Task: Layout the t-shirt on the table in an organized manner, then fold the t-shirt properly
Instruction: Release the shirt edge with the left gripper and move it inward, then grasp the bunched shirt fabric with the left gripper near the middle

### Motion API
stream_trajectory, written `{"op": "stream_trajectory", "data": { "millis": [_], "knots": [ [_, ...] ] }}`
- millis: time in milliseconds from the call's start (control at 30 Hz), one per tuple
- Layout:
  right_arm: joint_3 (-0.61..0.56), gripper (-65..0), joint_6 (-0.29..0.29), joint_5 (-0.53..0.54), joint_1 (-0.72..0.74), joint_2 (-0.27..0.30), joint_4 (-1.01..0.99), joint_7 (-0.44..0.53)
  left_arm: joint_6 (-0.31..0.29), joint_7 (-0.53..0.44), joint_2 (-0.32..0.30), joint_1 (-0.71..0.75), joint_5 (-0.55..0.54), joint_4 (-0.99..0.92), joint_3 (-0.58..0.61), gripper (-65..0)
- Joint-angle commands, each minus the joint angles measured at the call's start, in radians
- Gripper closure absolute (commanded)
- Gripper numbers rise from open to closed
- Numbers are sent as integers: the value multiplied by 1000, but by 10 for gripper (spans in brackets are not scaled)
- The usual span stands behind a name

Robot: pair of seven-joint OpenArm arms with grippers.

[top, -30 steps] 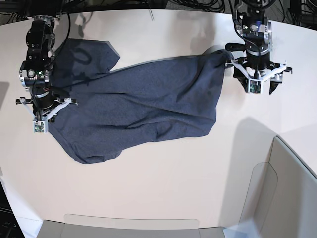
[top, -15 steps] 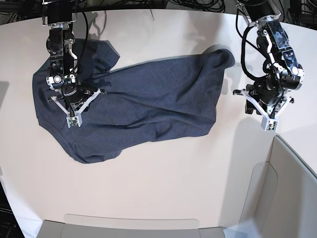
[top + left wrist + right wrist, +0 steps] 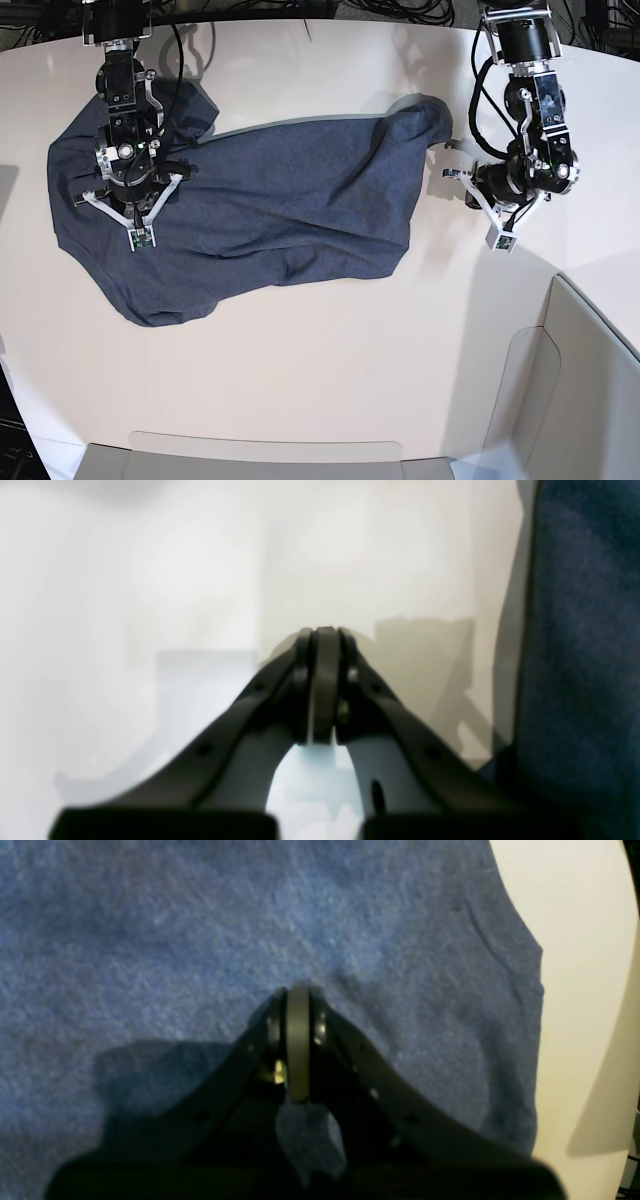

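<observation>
Layout step: t-shirt (image 3: 250, 215) rumpled on counter (image 3: 320, 380). Left hand (image 3: 325, 645), right hand (image 3: 297, 1005) clenched, empty. Next: regrasp edges, spread flat.

**Our two arms, black and white**

We see black jointed left arm (image 3: 528, 110) and right arm (image 3: 125, 110), looped black cables, white angular brackets by each wrist, and curved black fingers (image 3: 400, 720) studded with small screws.
</observation>
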Motion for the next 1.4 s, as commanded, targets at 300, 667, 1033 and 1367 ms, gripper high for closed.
{"op": "stream_trajectory", "data": {
  "millis": [300,667,1033,1367],
  "knots": [
    [-38,0,8,4,-12,5,-3,-43,-5,42,169,-47,-3,34,9,-91],
    [-60,0,8,3,-14,0,-8,-43,-7,53,302,-78,-3,37,9,-228],
    [-61,0,8,3,-21,-3,-51,-41,-10,111,368,-75,-4,207,199,-228],
    [-61,0,8,3,-40,-3,-51,-40,-2,61,368,-2,3,206,328,-229]
  ]
}}
